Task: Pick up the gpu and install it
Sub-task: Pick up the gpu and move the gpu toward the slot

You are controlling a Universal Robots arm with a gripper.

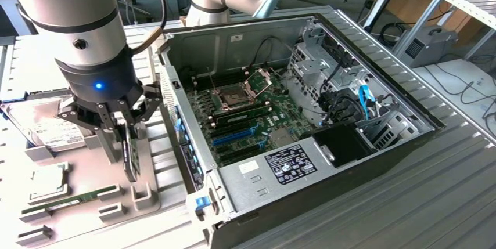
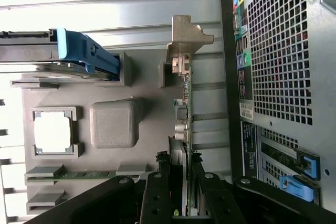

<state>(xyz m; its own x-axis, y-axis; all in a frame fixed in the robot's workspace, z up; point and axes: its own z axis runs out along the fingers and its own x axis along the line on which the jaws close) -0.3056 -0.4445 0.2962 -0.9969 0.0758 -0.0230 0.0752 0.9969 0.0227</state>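
The gpu [image 1: 130, 157] is a thin green card standing on edge over the grey parts tray [image 1: 85, 168], at the exterior view's left of the open computer case [image 1: 403, 144]. My gripper [image 1: 126, 139] points straight down and is shut on the card's upper edge. In the wrist view the gpu [image 2: 187, 103] runs edge-on away from my gripper [image 2: 181, 200], with its silver end bracket [image 2: 186, 32] at the far end beside a grey holder block. Whether the card still rests in its slot I cannot tell. The motherboard [image 1: 248, 115] with its blue slots [image 1: 232, 136] lies inside the case.
On the tray lie a hard drive [image 1: 46, 124], a square processor [image 1: 46, 182] and a long memory stick [image 1: 69, 199]. The case's perforated rear wall [image 2: 283, 51] stands close beside the card. The case's near wall [image 1: 182, 139] rises between tray and motherboard.
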